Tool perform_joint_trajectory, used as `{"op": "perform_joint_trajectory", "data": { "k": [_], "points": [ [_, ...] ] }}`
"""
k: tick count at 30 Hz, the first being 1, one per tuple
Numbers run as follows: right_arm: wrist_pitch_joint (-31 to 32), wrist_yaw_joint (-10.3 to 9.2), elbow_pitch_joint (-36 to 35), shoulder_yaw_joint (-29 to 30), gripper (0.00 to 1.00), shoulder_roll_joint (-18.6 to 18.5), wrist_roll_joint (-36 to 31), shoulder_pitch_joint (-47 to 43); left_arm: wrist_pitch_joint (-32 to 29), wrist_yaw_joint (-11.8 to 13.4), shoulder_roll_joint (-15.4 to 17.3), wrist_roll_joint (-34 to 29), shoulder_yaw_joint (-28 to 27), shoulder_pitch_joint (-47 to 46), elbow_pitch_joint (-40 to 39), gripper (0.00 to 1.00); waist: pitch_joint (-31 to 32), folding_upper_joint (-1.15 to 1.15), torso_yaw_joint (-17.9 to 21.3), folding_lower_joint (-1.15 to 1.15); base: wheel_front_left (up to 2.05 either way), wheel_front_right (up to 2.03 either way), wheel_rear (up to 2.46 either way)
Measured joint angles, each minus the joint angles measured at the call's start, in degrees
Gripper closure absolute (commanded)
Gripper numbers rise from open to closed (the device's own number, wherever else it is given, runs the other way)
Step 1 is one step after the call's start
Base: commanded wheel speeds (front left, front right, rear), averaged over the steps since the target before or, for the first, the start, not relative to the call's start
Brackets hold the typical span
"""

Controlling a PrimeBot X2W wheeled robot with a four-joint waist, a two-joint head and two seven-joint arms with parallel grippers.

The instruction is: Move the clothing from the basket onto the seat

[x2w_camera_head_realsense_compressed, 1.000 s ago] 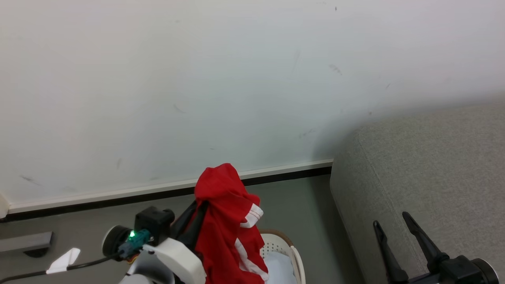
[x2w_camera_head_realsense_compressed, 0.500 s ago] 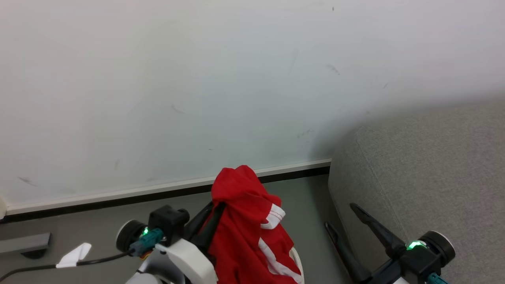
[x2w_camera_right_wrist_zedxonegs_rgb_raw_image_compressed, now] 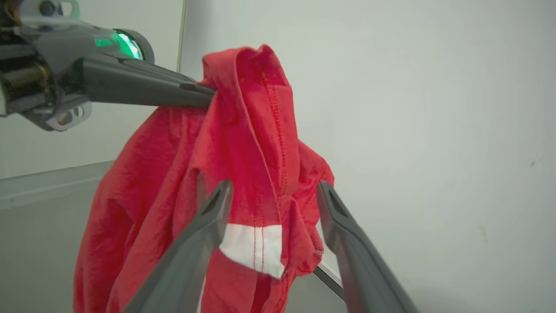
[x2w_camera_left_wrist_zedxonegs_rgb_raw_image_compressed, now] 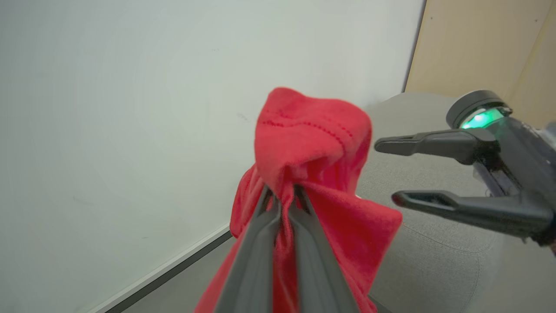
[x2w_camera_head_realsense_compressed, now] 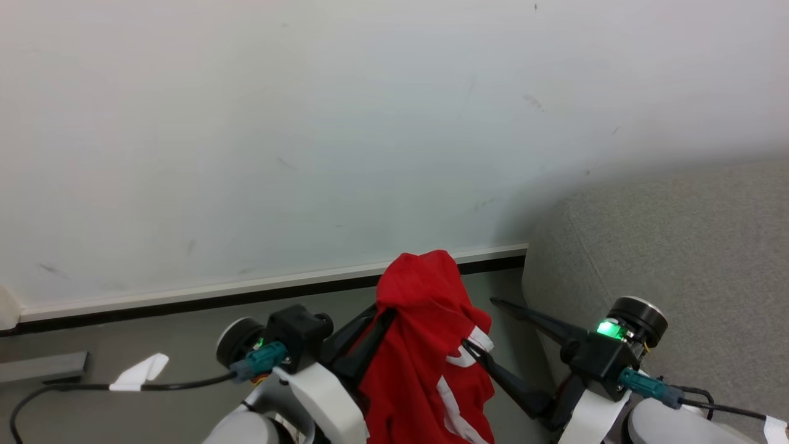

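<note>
The red clothing (x2w_camera_head_realsense_compressed: 425, 351) hangs bunched in the air, with white stripes low on its right side. My left gripper (x2w_camera_left_wrist_zedxonegs_rgb_raw_image_compressed: 284, 191) is shut on its top fold, and the cloth drapes over the fingertips. My right gripper (x2w_camera_head_realsense_compressed: 486, 325) is open and points left at the garment from the sofa side. In the right wrist view its fingers (x2w_camera_right_wrist_zedxonegs_rgb_raw_image_compressed: 213, 217) stand either side of the clothing (x2w_camera_right_wrist_zedxonegs_rgb_raw_image_compressed: 252, 130), level with the white band, while the left gripper (x2w_camera_right_wrist_zedxonegs_rgb_raw_image_compressed: 204, 93) pinches the cloth above. The light grey sofa (x2w_camera_head_realsense_compressed: 678, 246) rises at the right. The basket is out of view.
A white wall (x2w_camera_head_realsense_compressed: 308, 123) with a pale baseboard (x2w_camera_head_realsense_compressed: 246, 290) stands close behind. Grey floor lies below it. A black cable with a white tag (x2w_camera_head_realsense_compressed: 138, 373) trails at the lower left. A wooden panel (x2w_camera_left_wrist_zedxonegs_rgb_raw_image_compressed: 478, 43) stands beyond the sofa (x2w_camera_left_wrist_zedxonegs_rgb_raw_image_compressed: 434, 256).
My left gripper has carried the clothing rightwards towards the sofa. The right gripper has swung in from the lower right to point at the garment. The basket has dropped out of view.
</note>
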State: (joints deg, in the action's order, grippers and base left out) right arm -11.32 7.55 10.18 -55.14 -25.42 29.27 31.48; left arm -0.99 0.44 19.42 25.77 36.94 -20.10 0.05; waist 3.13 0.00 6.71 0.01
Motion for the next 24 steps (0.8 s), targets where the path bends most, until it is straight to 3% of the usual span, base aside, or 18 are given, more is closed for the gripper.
{"op": "perform_joint_trajectory", "data": {
  "k": [10, 19, 24],
  "points": [
    [1.90, 0.00, 3.85, -12.87, 0.00, -1.89, 6.99, 10.89, -1.20, -2.56, -0.68, -0.10, 2.87, -2.37, -0.20, 1.00, -1.07, 0.00, -0.93, 0.00, 0.00, 0.00, 0.00],
    [2.72, 0.00, 4.19, -17.84, 0.00, -1.83, 11.87, 17.07, -1.76, -5.49, -2.40, 0.25, 6.30, -4.95, 0.29, 1.00, -2.06, 0.00, -1.66, 0.00, 0.00, 0.00, 0.00],
    [7.37, 0.00, 1.55, -18.11, 0.00, -1.35, 12.76, 16.40, -1.40, -6.35, -3.60, 1.14, 7.65, -6.54, 0.93, 1.00, -2.32, 0.00, -1.77, 0.00, 0.00, 0.00, 0.00]
  ]
}}
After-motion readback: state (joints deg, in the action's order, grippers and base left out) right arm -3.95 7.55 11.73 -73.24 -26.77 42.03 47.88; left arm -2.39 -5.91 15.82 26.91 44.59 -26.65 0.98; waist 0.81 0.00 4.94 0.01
